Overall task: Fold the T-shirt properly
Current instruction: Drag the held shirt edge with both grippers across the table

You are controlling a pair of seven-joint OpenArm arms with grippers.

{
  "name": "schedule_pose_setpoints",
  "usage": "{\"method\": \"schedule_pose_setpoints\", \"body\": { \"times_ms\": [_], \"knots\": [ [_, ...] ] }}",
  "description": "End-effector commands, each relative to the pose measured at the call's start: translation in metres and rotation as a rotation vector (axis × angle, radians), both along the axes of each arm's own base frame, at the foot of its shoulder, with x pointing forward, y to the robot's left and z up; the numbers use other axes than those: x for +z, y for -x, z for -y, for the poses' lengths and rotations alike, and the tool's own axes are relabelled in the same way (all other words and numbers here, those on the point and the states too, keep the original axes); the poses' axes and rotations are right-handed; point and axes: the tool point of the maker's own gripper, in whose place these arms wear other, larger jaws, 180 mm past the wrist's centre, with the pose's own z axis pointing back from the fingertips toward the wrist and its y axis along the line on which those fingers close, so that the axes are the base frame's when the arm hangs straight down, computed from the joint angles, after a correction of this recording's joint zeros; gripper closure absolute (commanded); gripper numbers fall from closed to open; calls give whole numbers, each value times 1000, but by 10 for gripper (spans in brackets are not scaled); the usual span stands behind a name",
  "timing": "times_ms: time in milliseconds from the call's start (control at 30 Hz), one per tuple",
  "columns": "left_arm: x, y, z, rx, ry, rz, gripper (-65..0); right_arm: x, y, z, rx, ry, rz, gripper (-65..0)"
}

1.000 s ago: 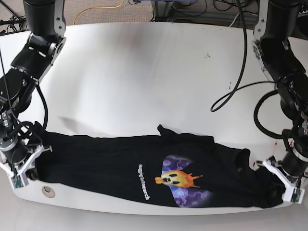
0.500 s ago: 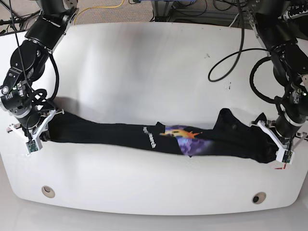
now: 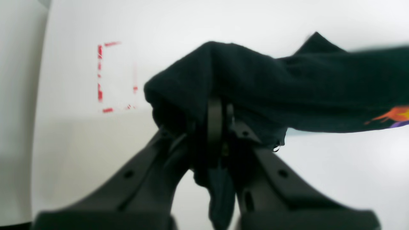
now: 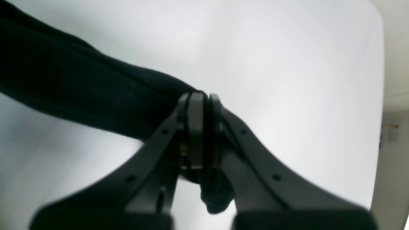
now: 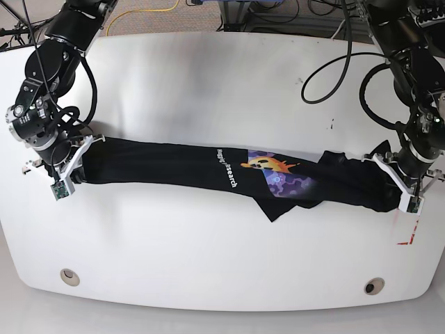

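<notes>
Base view: the T-shirt (image 5: 229,174) is stretched in a long band across the middle of the white table (image 5: 222,90), pulled taut between both arms. Print faces up: orange-yellow figure on purple-blue patch, just right of centre, with white lettering beside it running crosswise. A loose flap of black cloth hangs off the near edge of the band under the print, lying on the table.

Right gripper (image 5: 69,165), at the left end in base view, is clamped on the shirt's end. Right wrist view confirms it: jaws pressed together with black fabric pinched between them, a small tail of cloth poking out below, the rest of the shirt running off to the upper left.

Left gripper (image 5: 396,182), at the right end in base view, is also closed on the fabric. Left wrist view: jaws together, cloth bunched over and around the fingertips (image 3: 214,118), a strip dangling beneath. Orange and purple edge of the print is visible far right.

Red corner marks (image 3: 105,76) are on the table beyond the left gripper.
</notes>
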Motion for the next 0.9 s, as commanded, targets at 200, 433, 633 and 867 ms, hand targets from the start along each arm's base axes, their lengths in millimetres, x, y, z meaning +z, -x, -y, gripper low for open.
{"method": "schedule_pose_setpoints", "body": {
  "times_ms": [200, 433, 633, 867],
  "knots": [
    [-20, 15, -7, 5, -4, -51, -2, 1, 2, 3, -11, 15, 5, -5],
    [-37, 29, -17, 27, -3, -104, -3, -12, 11, 1, -14, 2, -29, -4],
    [-51, 50, -40, 72, -16, -156, -4, -30, 28, -3, -17, -17, -77, -3],
    [-57, 78, -63, 69, -106, -227, -3, -61, 63, -7, -26, -34, -177, -3]
  ]
}}
